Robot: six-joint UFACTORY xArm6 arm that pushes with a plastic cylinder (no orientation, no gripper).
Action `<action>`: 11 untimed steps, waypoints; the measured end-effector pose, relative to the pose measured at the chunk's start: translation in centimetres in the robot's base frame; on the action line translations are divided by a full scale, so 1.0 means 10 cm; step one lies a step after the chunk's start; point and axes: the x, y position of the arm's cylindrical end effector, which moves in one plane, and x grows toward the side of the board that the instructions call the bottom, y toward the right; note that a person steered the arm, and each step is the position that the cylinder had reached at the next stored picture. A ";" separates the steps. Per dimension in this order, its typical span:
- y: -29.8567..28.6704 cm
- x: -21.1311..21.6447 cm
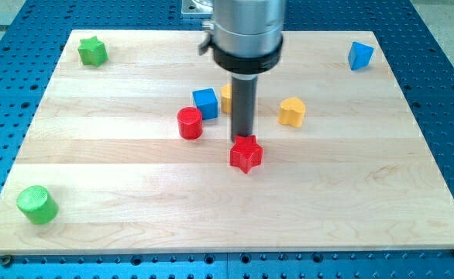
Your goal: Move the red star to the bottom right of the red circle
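One small red star-shaped plastic block (246,153) is seen just below the centre of the frame, on the pale wooden counter (134,178). It lies to the lower right of the red cylindrical block, the task's red circle (189,123), with a clear gap between them. The dark rod's lower end, my tip (243,139), is found at the star's upper edge, touching it or nearly so. No fingers are fitted, so no open or closed state can be told. The star is judged light, rigid and easily slid on smooth wood; since it cannot be gripped, it is best pushed on a flat between points, through its middle, lest it spin off the tip.
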 end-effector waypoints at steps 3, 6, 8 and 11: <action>0.22 0.47; -0.32 0.50; -0.56 0.96; -1.13 0.85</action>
